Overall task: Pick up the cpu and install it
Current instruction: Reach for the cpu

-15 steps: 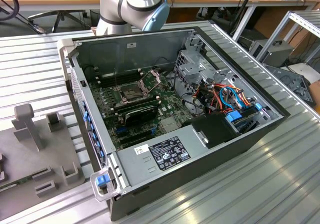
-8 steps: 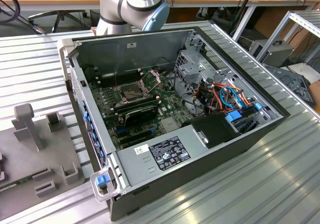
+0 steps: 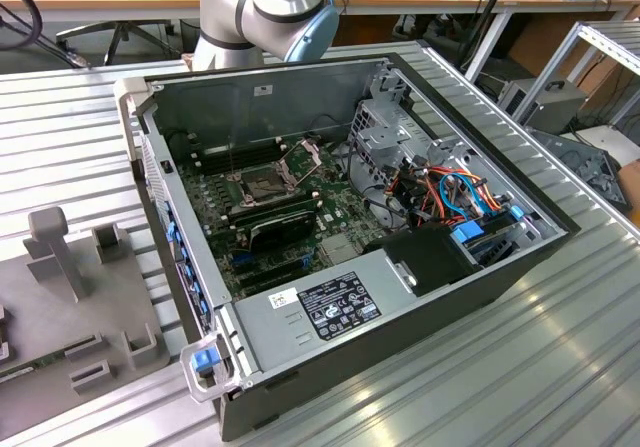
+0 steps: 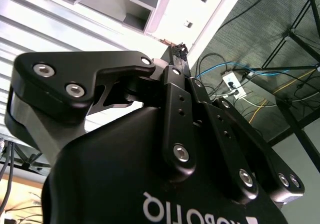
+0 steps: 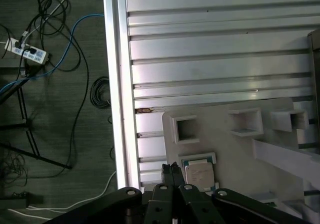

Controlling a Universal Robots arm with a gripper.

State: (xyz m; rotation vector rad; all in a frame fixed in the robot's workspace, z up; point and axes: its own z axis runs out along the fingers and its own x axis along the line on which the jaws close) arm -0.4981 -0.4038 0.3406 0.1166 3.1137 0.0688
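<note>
One cpu (image 5: 200, 175), in tray (image 5: 225, 145), beside claw (image 5: 171, 171)

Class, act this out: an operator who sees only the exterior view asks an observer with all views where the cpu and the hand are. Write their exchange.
Operator: Where is the cpu?
Observer: In the first wrist view the cpu lies flat in a pocket of the grey tray.
Operator: And the hand?
Observer: The hand appears right beside the cpu in that view; contact is unclear.
Operator: Is it open?
Observer: No, both wrist views show its fingers shut with nothing between them.
</note>
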